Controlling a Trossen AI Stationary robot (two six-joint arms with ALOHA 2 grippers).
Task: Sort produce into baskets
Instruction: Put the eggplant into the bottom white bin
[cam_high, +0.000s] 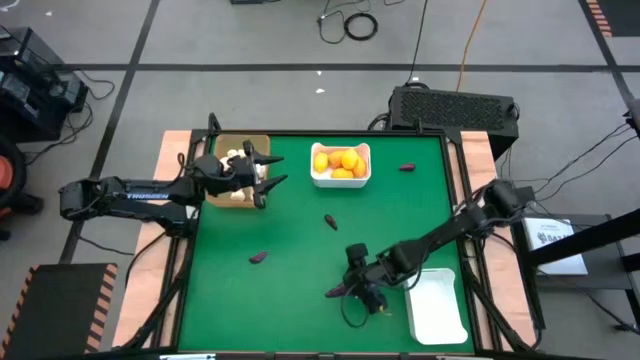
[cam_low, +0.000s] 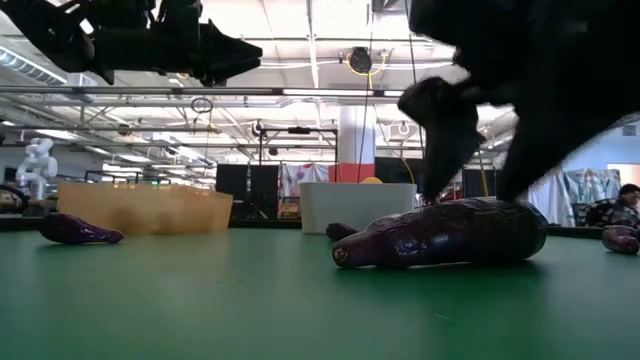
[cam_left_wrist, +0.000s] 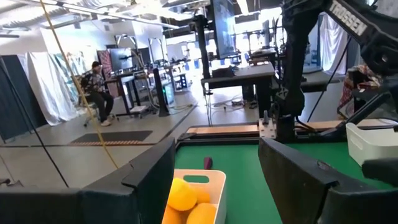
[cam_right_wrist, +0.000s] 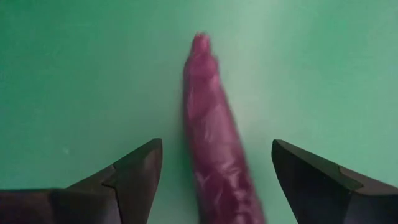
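- the green counter (cam_high: 300, 290) carries three baskets; we take the empty white bin (cam_high: 437, 305) as our landmark, since the purple pieces look bound for it.
- the tan tray (cam_high: 238, 170), holding white bulbs, lies far across the counter from that bin, and the white bin of orange fruit (cam_high: 341, 164) stands well apart from it too, toward the far edge.
- the left arm waits over the tan tray, far from the landmark bin, its left gripper (cam_high: 268, 168) with jaws spread and nothing between them.
- the right gripper (cam_right_wrist: 214, 171) hangs just beside the empty white bin and is plainly the nearer one to the eggplant (cam_right_wrist: 214, 140); its jaws stand wide apart and grip nothing yet.
- the relation that matters: in the right wrist view the eggplant lies on the counter between the two fingers, its long axis running straight ahead from the wrist and so across the closing line of the jaws.
- the body sits near the midline of the gap, clear of both fingers (cam_right_wrist: 134, 171); we judge a straight drop and squeeze would take it across its narrow width.
- in the low view the eggplant rests flat on the counter with the dark fingers close above it; we cannot tell whether they touch.
- smaller purple pieces (cam_high: 258, 257) lie farther from the landmark bin, out on open green, and another (cam_high: 406, 168) beside the fruit bin.
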